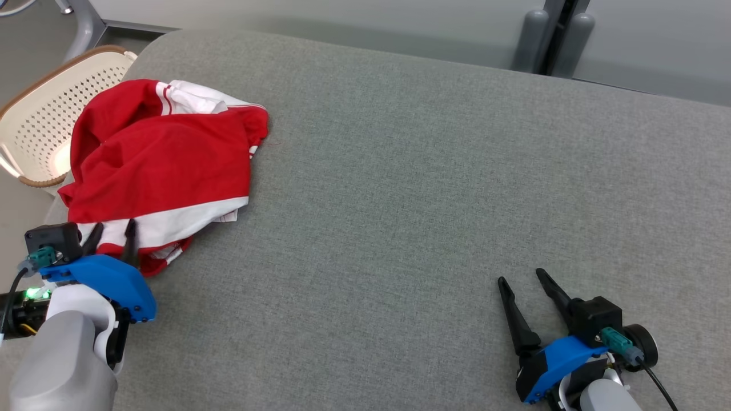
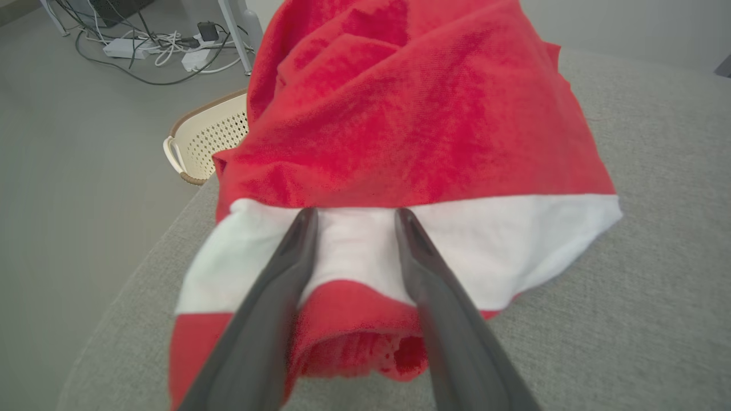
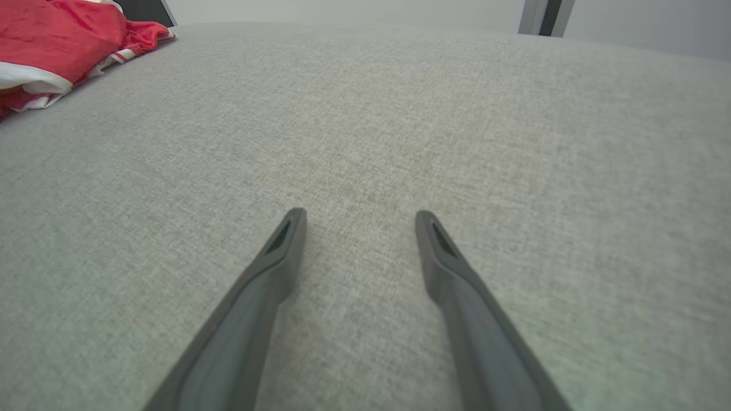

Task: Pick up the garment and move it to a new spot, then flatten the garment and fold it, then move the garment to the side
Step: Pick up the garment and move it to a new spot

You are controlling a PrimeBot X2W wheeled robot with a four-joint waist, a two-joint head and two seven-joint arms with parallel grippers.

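The garment [image 1: 165,165] is a crumpled red top with white bands, heaped at the left edge of the grey padded surface [image 1: 428,171]. My left gripper [image 1: 114,228] is at the heap's near edge. In the left wrist view its fingers [image 2: 274,297] stand apart, straddling a hump of the white band of the garment [image 2: 411,114], with the left gripper [image 2: 354,217] open. My right gripper [image 1: 521,277] rests open over bare surface at the lower right, far from the cloth. In the right wrist view the right gripper [image 3: 357,214] holds nothing, and the garment [image 3: 51,40] lies at the far upper left.
A cream perforated basket [image 1: 51,108] with a brown rim stands on the floor just beyond the surface's left edge, behind the heap; the basket [image 2: 211,137] is seen past the cloth. Cables and a power strip [image 2: 160,51] lie on the floor. Grey posts [image 1: 548,40] rise behind the surface.
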